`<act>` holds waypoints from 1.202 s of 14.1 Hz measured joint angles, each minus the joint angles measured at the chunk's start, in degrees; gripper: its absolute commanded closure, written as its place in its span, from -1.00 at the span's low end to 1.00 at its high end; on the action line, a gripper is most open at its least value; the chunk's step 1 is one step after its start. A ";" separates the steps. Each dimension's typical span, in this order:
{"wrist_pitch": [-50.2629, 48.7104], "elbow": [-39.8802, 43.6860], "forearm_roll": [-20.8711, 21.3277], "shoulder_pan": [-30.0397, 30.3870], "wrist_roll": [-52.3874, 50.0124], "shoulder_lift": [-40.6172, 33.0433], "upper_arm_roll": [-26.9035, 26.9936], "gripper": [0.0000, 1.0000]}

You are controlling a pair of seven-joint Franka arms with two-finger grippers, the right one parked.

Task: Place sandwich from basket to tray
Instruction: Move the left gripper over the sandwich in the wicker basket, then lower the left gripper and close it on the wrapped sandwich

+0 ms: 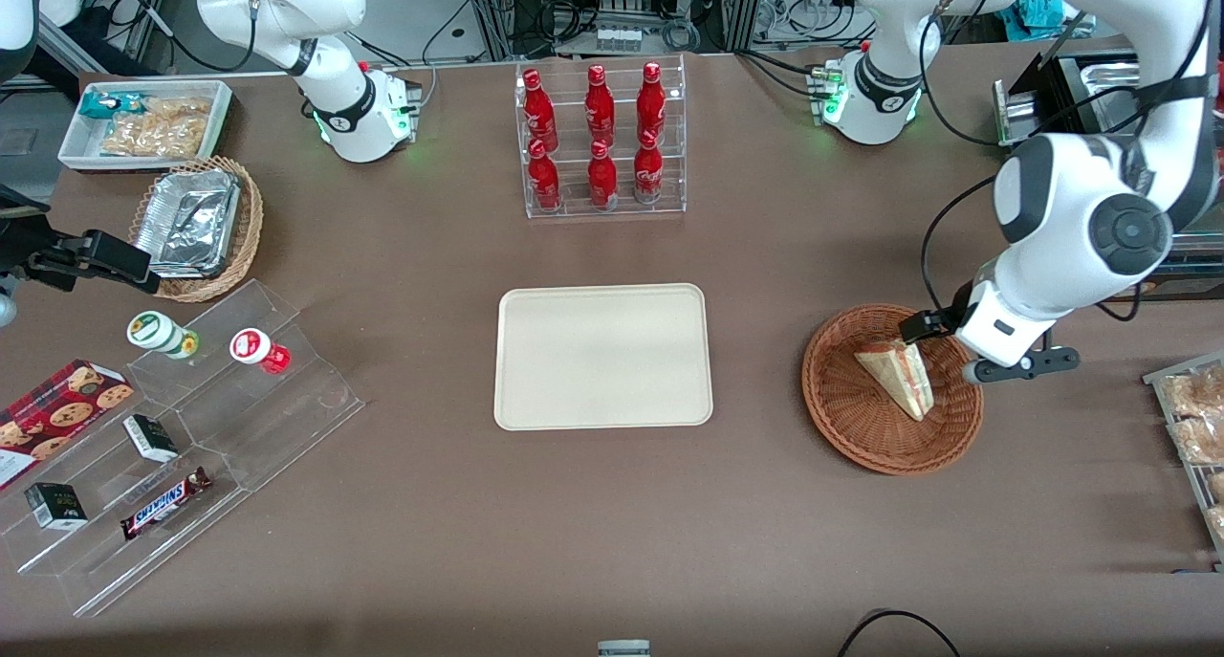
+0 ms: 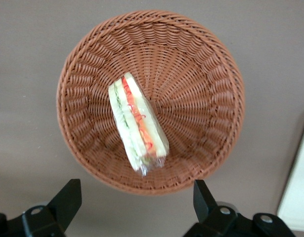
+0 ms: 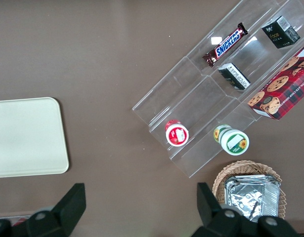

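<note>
Sandwich point(image 1: 897, 378) is lying inside the basket point(image 1: 841, 418), resting on the woven floor with one end leaning toward the rim. In the left wrist view, the sandwich point(image 2: 137, 123) is showing its cut edge with red, orange and green layers, and a clear wrapper is covering it. The basket point(image 2: 201, 74) is sitting on the brown table point(image 1: 612, 542), toward the working arm's end.

The gripper point(image 1: 916, 330) is hanging above the basket, over the part of the rim farther from the front camera than the sandwich. In the left wrist view, the gripper point(image 2: 137, 197) is standing with its jaws spread wide, one of the fingers point(image 2: 67, 197) showing on each side of the basket rim, and nothing is sitting between them.

The tray point(image 1: 602, 356) is lying flat at the table's middle, well apart from the basket, and nothing is lying on it. A clear rack of red bottles point(image 1: 600, 136) is standing farther from the front camera than the tray.
</note>
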 measured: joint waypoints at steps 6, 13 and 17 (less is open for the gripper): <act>6.97 -3.91 -0.07 0.03 -13.94 1.67 0.05 -1.00; 17.12 -6.76 -0.12 0.00 -33.60 6.19 0.06 -1.00; 17.19 -6.87 -0.15 0.00 -34.63 8.98 0.06 0.29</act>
